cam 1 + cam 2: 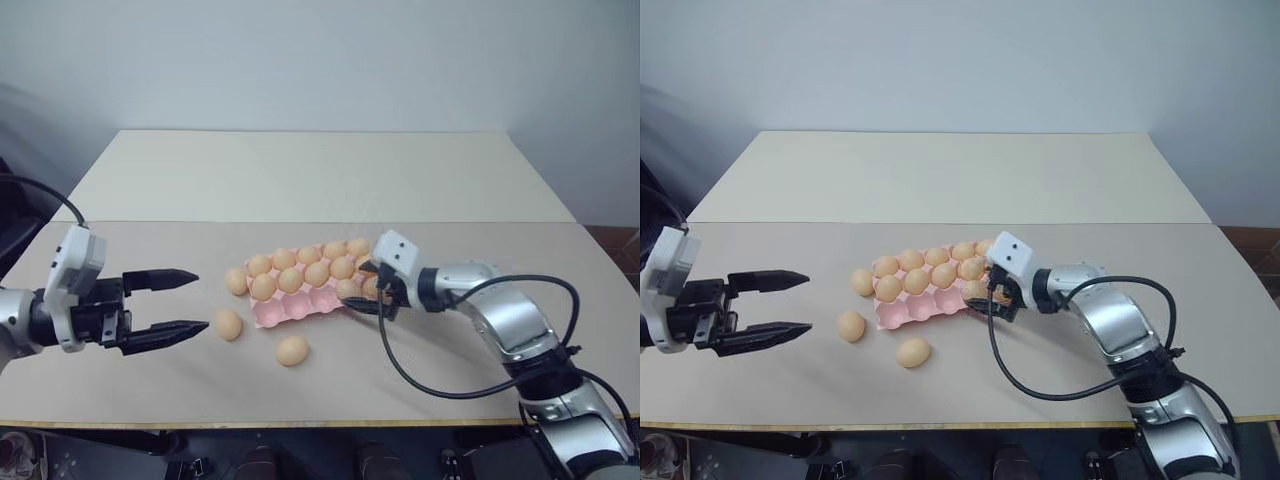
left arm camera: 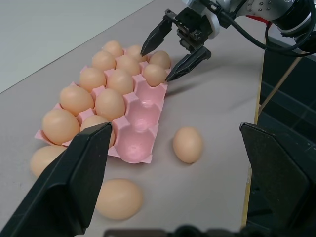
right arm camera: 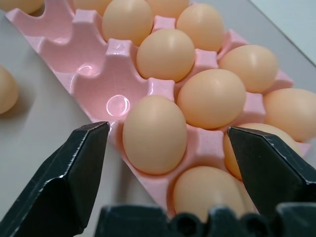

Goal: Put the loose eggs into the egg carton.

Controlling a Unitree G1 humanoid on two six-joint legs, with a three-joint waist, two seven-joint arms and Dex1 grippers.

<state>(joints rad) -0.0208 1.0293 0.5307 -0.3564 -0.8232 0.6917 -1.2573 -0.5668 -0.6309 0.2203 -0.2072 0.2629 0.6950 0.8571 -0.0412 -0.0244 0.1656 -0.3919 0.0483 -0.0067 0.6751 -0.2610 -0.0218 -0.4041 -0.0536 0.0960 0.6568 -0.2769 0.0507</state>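
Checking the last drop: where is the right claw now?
In the left eye view, the right claw hangs open at the egg carton's right end, over an egg seated in the near row.

Silver-grey right arm (image 1: 510, 320) with black joints and a looping black cable (image 1: 440, 385); white housing blocks at both wrists; each tool (image 1: 165, 302) has two pointed black fingers.

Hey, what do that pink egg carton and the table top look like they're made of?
The egg carton looks like thin moulded plastic or coated pulp: its empty cups are smooth and catch glossy highlights. The table top looks like matte laminate or painted board, pale beige and even, with a seam across it. Neither can be settled by look alone.
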